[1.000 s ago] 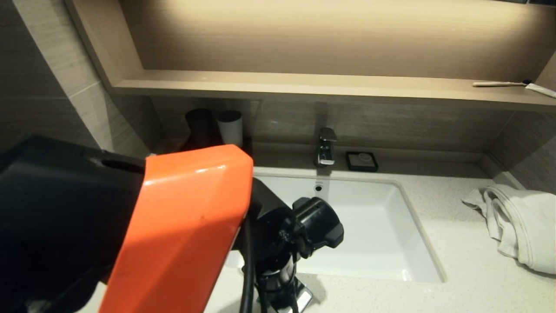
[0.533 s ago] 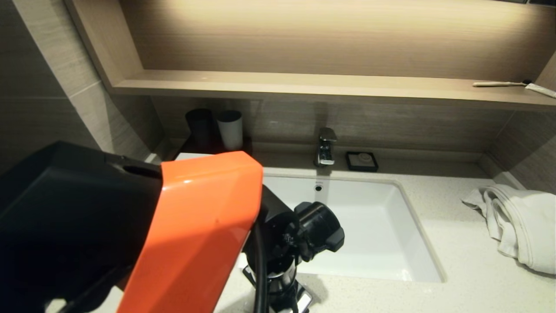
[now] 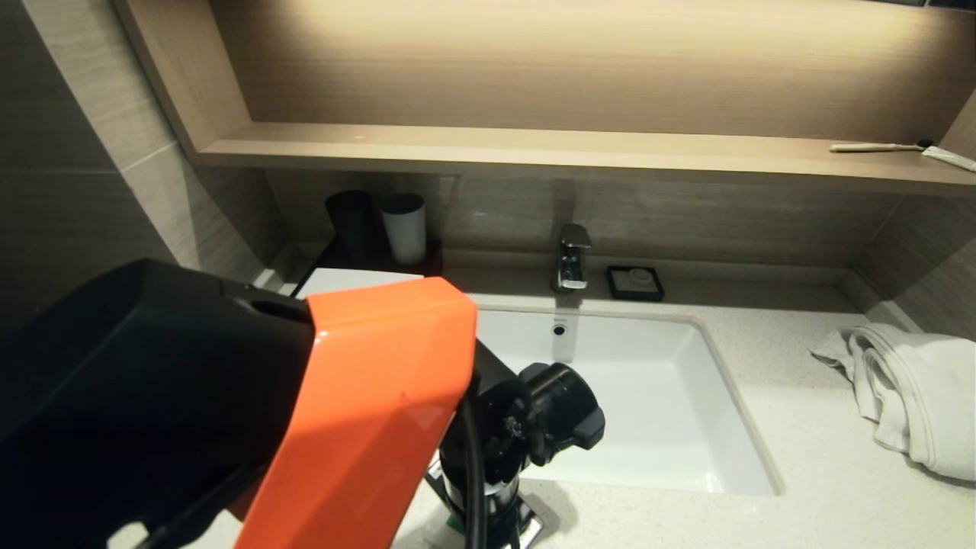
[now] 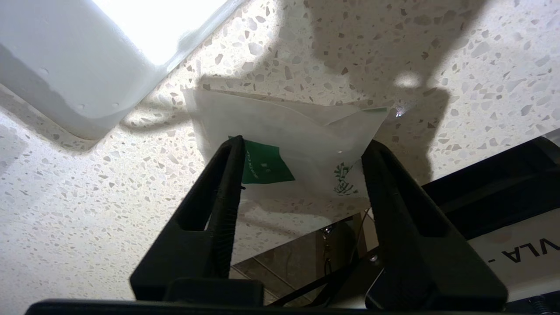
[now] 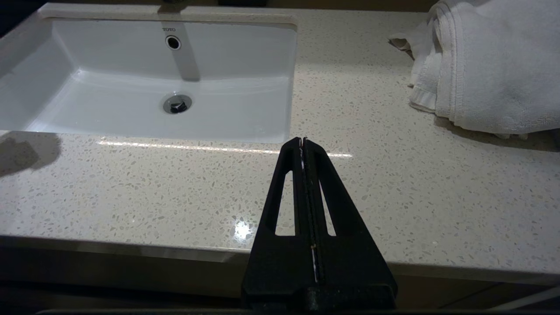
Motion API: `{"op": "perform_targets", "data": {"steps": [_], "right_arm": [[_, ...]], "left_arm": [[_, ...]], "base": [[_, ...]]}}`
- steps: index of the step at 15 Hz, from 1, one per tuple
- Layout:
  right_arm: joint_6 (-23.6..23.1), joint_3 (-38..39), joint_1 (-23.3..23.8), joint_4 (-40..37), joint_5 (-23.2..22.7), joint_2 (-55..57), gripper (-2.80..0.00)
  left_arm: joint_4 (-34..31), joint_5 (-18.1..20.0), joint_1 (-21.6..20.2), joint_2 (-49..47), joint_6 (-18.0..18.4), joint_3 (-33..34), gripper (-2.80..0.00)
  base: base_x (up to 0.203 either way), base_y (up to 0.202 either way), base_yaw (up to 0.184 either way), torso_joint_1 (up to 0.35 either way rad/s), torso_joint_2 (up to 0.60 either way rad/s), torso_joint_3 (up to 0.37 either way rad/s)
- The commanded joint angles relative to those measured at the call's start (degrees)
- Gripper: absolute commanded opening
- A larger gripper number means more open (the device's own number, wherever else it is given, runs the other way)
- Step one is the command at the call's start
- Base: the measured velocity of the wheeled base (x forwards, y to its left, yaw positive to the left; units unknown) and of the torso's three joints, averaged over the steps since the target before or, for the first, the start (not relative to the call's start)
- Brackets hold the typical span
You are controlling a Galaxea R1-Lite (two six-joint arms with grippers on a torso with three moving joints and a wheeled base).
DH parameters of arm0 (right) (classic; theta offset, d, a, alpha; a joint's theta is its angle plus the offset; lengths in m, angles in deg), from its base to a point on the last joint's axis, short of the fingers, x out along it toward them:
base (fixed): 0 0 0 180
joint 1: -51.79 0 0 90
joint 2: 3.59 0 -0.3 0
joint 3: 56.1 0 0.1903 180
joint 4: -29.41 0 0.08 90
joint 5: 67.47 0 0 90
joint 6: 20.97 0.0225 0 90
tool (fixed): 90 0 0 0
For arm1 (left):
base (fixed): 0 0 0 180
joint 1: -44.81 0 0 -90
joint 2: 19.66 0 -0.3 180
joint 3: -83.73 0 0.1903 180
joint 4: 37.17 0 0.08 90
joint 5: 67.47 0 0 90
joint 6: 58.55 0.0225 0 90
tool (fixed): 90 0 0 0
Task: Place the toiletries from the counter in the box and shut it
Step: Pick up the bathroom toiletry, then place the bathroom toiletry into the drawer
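Note:
A white translucent sachet with a green label (image 4: 280, 127) lies flat on the speckled counter (image 4: 87, 210), close to its front edge and beside the sink's front corner. My left gripper (image 4: 302, 146) is open and points down over it, one finger at each side of the sachet, with the fingertips (image 4: 232, 151) at counter level. In the head view my left arm (image 3: 366, 412) fills the left foreground and hides most of a white box (image 3: 358, 280) on the counter behind it. My right gripper (image 5: 302, 141) is shut and empty, parked over the counter's front edge.
The white sink (image 3: 648, 396) with its faucet (image 3: 572, 259) sits mid-counter. A black soap dish (image 3: 634, 282) and two cups (image 3: 404, 225) stand at the back. A folded white towel (image 3: 907, 389) lies at the right. A toothbrush (image 3: 877, 146) and a tube (image 3: 949, 158) lie on the shelf.
My left arm has dropped lower and shifted right toward the counter's front edge, uncovering the top edge of the white box behind it. The right arm has not visibly moved.

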Motion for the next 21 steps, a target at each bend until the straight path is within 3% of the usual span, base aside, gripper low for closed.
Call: {"op": "perform_targets", "data": {"steps": [1, 7, 11, 14, 21], "right_arm": [[0.0, 0.0, 0.0, 0.0, 0.0, 0.0, -2.80], [0.0, 0.0, 0.0, 0.0, 0.0, 0.0, -2.80], [0.0, 0.0, 0.0, 0.0, 0.0, 0.0, -2.80], [0.0, 0.0, 0.0, 0.0, 0.0, 0.0, -2.80], [0.0, 0.0, 0.0, 0.0, 0.0, 0.0, -2.80]], "left_arm": [[-0.3, -0.1, 0.0, -0.1, 0.0, 0.0, -2.80], [-0.3, 0.0, -0.1, 0.5, -0.2, -0.1, -2.80], [-1.3, -0.2, -0.6, 5.3, -3.6, -0.5, -2.80], [-3.3, -0.2, -6.0, 9.9, -6.4, 0.2, -2.80], [-4.2, -0.6, -16.1, 10.5, -6.8, -1.8, -2.80]], "base": [[0.000, 0.000, 0.000, 0.000, 0.00, 0.000], [0.000, 0.000, 0.000, 0.000, 0.00, 0.000], [0.000, 0.000, 0.000, 0.000, 0.00, 0.000], [0.000, 0.000, 0.000, 0.000, 0.00, 0.000], [0.000, 0.000, 0.000, 0.000, 0.00, 0.000]]}}
